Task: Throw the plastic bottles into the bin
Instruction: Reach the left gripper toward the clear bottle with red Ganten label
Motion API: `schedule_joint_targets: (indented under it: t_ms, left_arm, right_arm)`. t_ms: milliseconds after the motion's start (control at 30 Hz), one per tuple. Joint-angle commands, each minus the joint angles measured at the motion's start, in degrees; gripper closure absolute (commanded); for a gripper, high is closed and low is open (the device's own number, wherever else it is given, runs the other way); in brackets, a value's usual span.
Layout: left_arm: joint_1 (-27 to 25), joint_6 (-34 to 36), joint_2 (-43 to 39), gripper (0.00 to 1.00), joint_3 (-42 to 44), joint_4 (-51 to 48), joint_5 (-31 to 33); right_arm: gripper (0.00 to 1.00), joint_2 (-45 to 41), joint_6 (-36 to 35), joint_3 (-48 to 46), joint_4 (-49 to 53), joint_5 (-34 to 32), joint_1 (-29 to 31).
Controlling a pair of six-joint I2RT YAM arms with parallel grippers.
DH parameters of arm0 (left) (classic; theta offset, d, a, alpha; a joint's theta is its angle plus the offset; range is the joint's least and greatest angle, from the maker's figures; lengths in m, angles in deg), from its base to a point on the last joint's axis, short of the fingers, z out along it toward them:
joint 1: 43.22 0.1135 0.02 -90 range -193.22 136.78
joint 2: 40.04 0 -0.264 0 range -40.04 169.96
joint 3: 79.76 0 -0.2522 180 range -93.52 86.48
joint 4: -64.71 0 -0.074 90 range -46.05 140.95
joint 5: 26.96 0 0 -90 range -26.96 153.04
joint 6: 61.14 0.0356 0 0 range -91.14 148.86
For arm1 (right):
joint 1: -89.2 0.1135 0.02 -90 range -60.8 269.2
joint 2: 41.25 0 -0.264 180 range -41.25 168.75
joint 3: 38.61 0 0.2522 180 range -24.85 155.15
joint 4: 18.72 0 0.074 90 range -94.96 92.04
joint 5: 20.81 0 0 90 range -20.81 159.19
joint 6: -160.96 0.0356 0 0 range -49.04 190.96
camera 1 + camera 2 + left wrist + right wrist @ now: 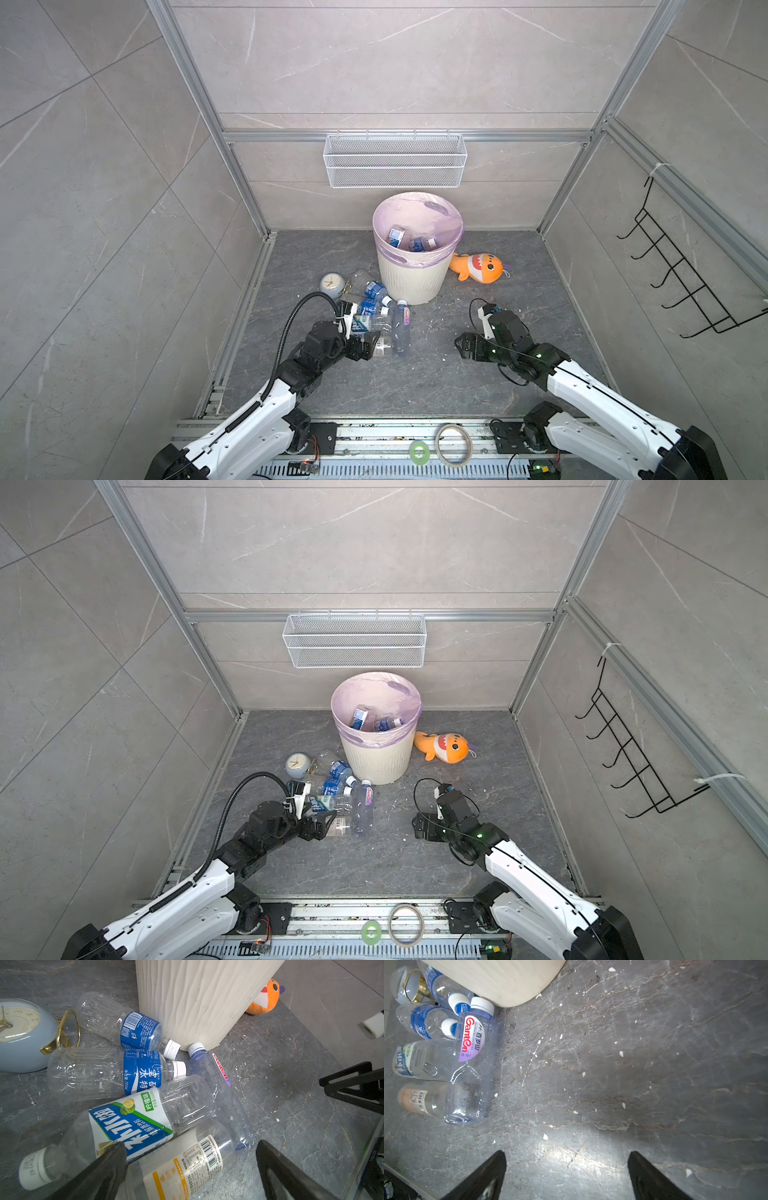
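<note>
Bottles in the bin [409,282] show only from above; both wrist views show jaws spread wide, empty.

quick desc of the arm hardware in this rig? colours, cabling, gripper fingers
Both arms have white link shells with black joints and black wrist housings. The left gripper is black, with a black corrugated conduit looping up behind it and a white wrist module. The right gripper is black too, with thin loose black wires, green status lights and a white wrist module. In the wrist views the fingers are black tapered wedges.
</note>
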Motion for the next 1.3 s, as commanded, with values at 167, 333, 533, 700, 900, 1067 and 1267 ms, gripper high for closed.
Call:
schedule_joint_targets:
  t_ms: [167,333,533,700,900,1067,1267]
  left_arm:
    - [-9.0,1.2,-1.9,0.01,-2.5,-7.7,9.0]
    - [-17.4,0.7,1.4,0.02,-7.4,-16.0,19.5]
    - [-20.1,-0.7,11.3,0.03,-14.7,-23.4,22.0]
    - [-20.5,0.1,20.9,0.03,-22.7,-29.7,23.1]
    - [-21.1,2.1,28.7,0.03,-31.3,-37.7,23.9]
    - [-21.5,2.0,32.9,0.04,-34.0,-39.6,22.3]
    - [-22.4,-0.6,33.9,0.05,-33.9,-32.5,18.9]
  right_arm:
    - [0.08,3.2,1.3,2.7,-1.8,-3.6,2.0]
    - [0.08,2.2,1.5,1.8,-0.2,-4.3,2.0]
    - [0.08,0.4,1.6,0.2,1.4,-5.7,2.1]
    - [0.08,0.0,2.0,-0.4,1.3,-5.4,2.1]
    - [0.08,-0.2,2.0,-0.5,1.3,-5.4,2.0]
    - [0.08,0.0,1.9,-0.5,1.1,-5.4,2.1]
    - [0.08,0.4,1.7,-0.2,1.1,-5.2,2.0]
